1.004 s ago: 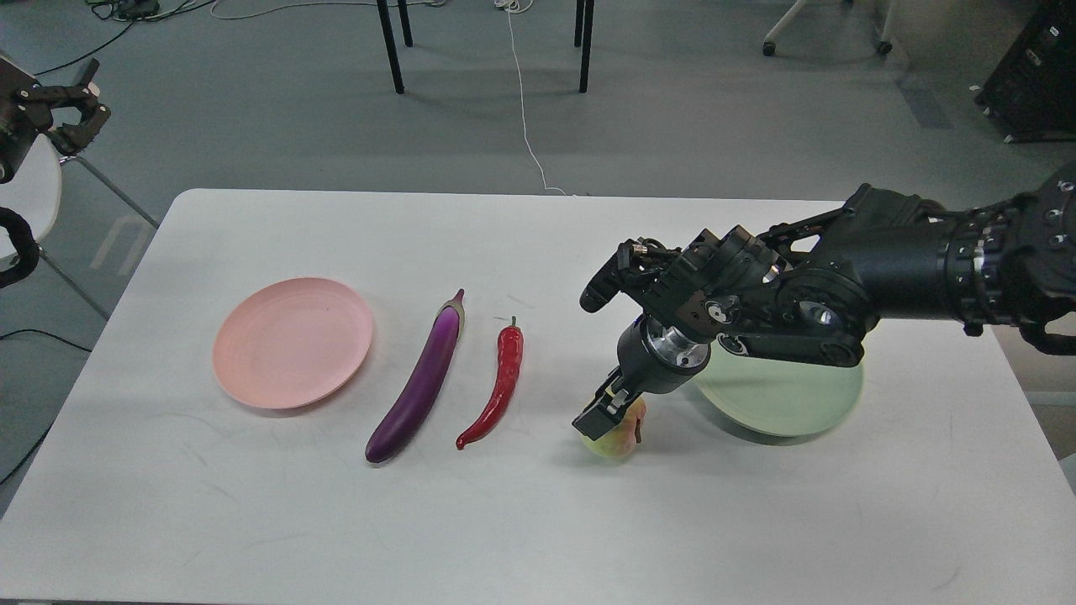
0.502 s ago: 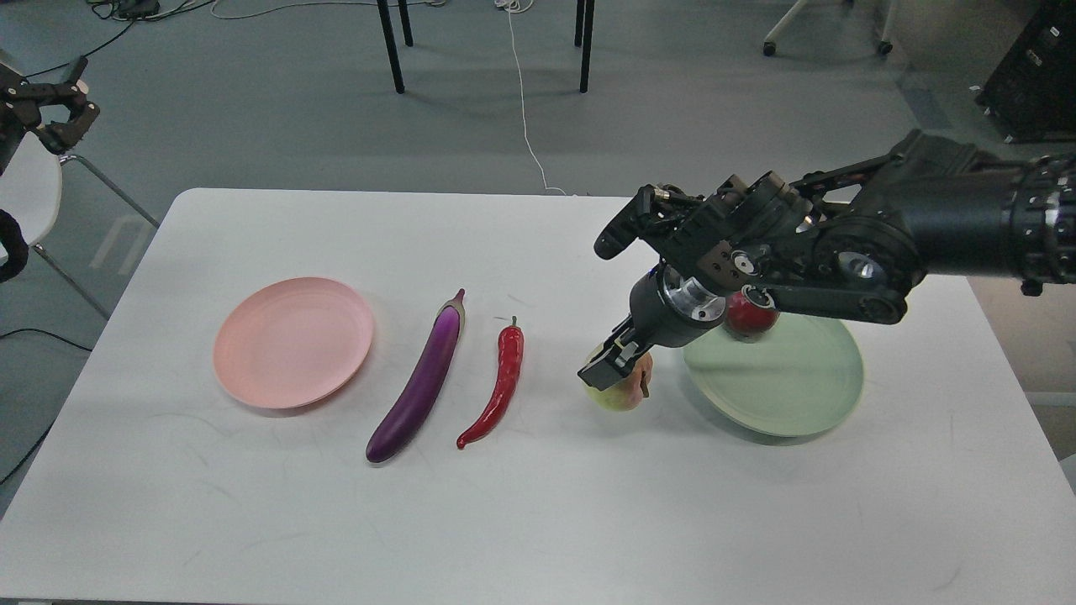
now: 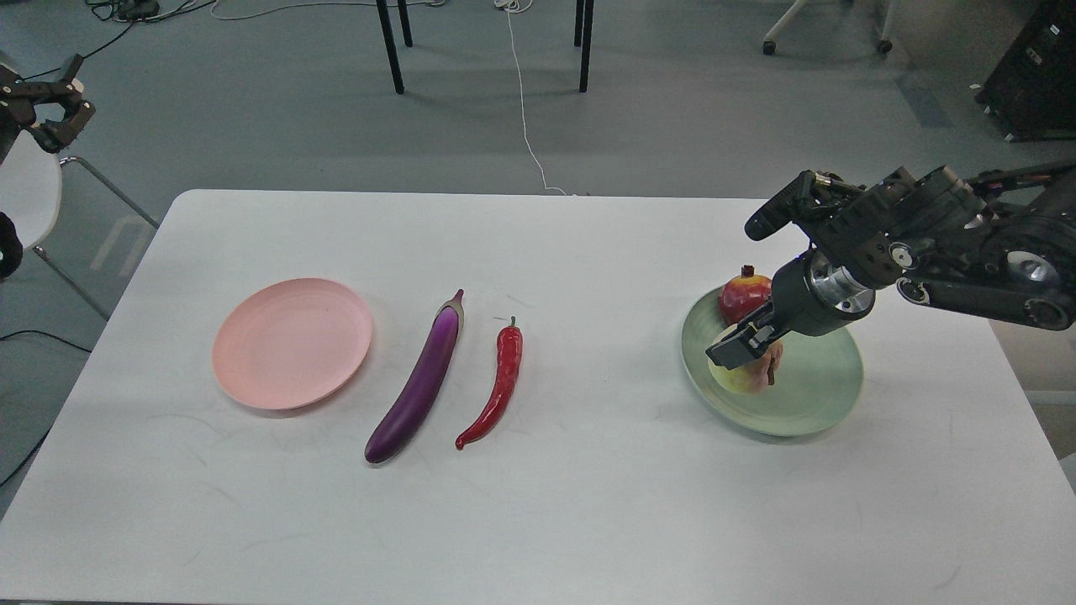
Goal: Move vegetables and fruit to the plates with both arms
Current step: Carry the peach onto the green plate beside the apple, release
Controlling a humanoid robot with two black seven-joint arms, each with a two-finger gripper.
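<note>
My right gripper [image 3: 746, 353] is shut on the yellow-green peach [image 3: 745, 375] and holds it over the pale green plate [image 3: 815, 395] at the table's right. The dark red pomegranate [image 3: 743, 296] rests on the far left part of that plate, just behind the peach. The purple eggplant [image 3: 418, 382] and the red chili pepper [image 3: 498, 384] lie side by side in the middle of the table. The pale pink plate [image 3: 292, 342] sits empty at the left. My left gripper [image 3: 52, 101] is raised off the table at the far upper left, its fingers spread.
The white table [image 3: 538, 521] has rounded corners. Past its far edge are a grey floor, black table legs [image 3: 390, 46], a white cable [image 3: 525, 126] and a dark cabinet [image 3: 1034, 76] at the upper right.
My right gripper has lifted the peach from the table right of the chili and carried it right, over the green plate. The pomegranate has come into view. My left gripper has shifted slightly up and left.
</note>
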